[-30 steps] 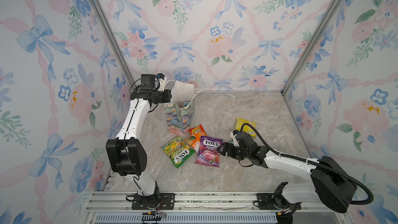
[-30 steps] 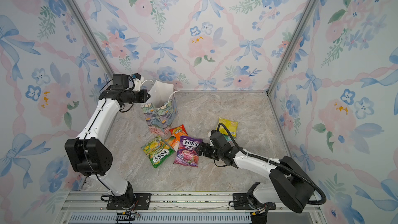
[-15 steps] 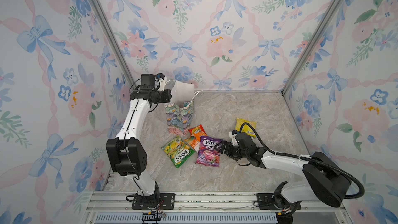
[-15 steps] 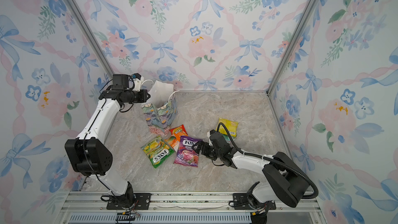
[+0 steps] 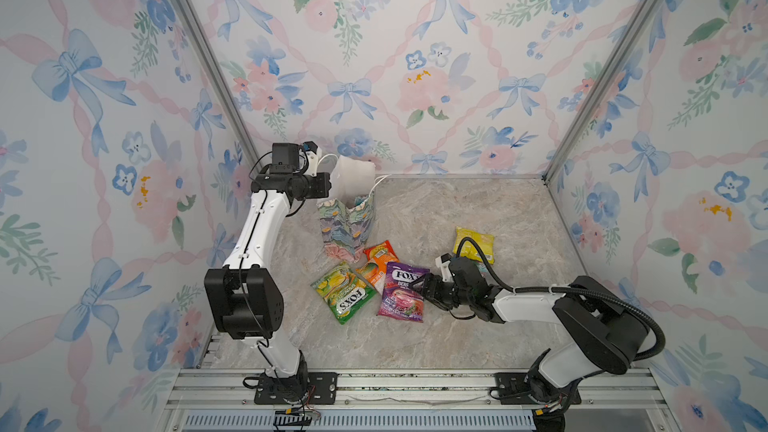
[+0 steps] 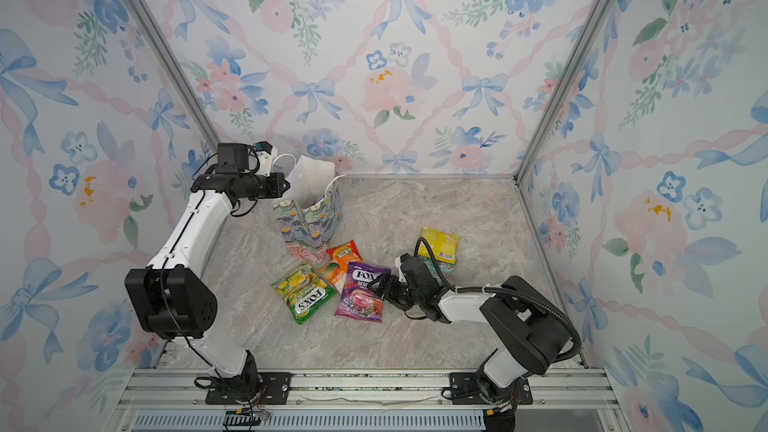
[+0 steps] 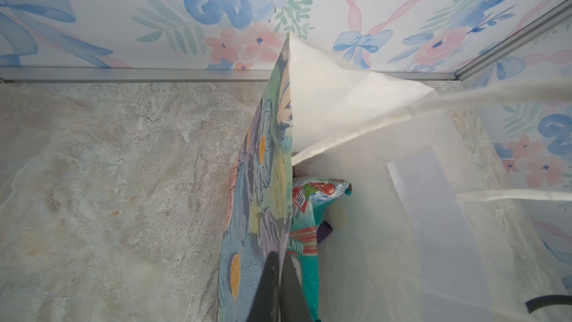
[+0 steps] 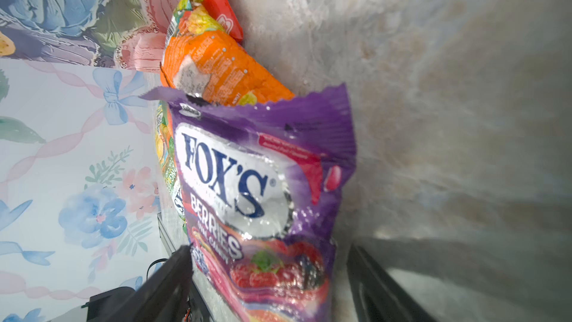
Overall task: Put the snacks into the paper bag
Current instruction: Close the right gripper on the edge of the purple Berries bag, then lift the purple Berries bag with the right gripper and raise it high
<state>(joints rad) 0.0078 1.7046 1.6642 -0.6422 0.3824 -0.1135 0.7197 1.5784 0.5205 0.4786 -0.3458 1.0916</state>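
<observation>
The paper bag [image 5: 347, 222] [image 6: 309, 222] stands upright at the back left. My left gripper [image 5: 328, 184] [image 6: 286, 184] [image 7: 280, 271] is shut on its rim, the flowered wall [image 7: 263, 181] pinched between the fingers. Inside lie a teal packet [image 7: 306, 212] and a purple scrap [image 7: 325, 230]. My right gripper [image 5: 419, 284] [image 6: 376, 284] [image 8: 269, 252] is open, low over the floor, its fingers on either side of the purple FOX'S packet [image 5: 401, 292] [image 6: 361, 292] [image 8: 263, 187]. An orange packet [image 5: 370, 274] [image 8: 216, 69], a red one [image 5: 380, 250] [image 8: 216, 1] and a green one [image 5: 343, 290] [image 6: 303, 292] lie beside it.
A yellow bag [image 5: 473, 243] [image 6: 438, 243] lies behind my right wrist, with a teal packet [image 6: 442, 270] partly hidden under the arm's cable. Flowered walls close in three sides. A metal rail [image 5: 395, 384] runs along the front edge.
My right gripper has slid left until its fingers straddle the purple packet's end, and its jaws have narrowed a little. The left arm and the bag have not moved.
</observation>
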